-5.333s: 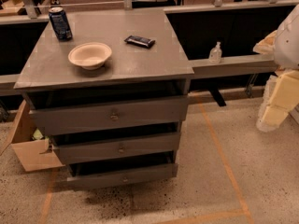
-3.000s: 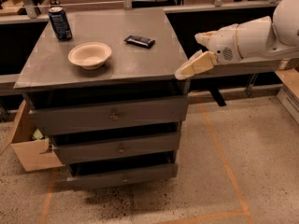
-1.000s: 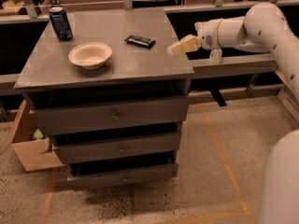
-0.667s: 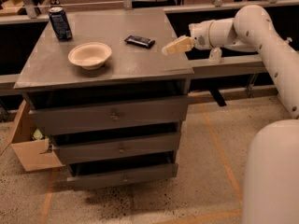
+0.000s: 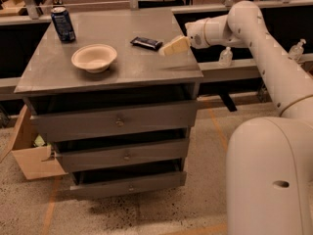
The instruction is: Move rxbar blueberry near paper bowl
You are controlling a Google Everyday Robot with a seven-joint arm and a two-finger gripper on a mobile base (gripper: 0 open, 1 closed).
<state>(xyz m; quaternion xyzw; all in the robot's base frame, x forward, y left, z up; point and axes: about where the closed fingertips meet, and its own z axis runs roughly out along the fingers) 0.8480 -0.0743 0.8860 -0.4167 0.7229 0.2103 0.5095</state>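
The rxbar blueberry [image 5: 146,43], a small flat dark bar, lies on the grey cabinet top [image 5: 112,70], right of centre toward the back. The paper bowl [image 5: 94,58], cream and round, sits to its left and a little nearer the front. My gripper [image 5: 171,47] hovers just right of the bar, above the right part of the top, with its pale fingers pointing left at the bar. It holds nothing that I can see.
An upright blue drink can [image 5: 63,24] stands at the back left corner. The cabinet has three drawers [image 5: 117,121]. A cardboard box [image 5: 29,151] sits on the floor at the left. A clear bottle [image 5: 226,57] stands on the ledge at the right.
My arm has swung in from the right and reached left over the cabinet top, bringing the gripper close to the bar. The bar, bowl and can have not moved.
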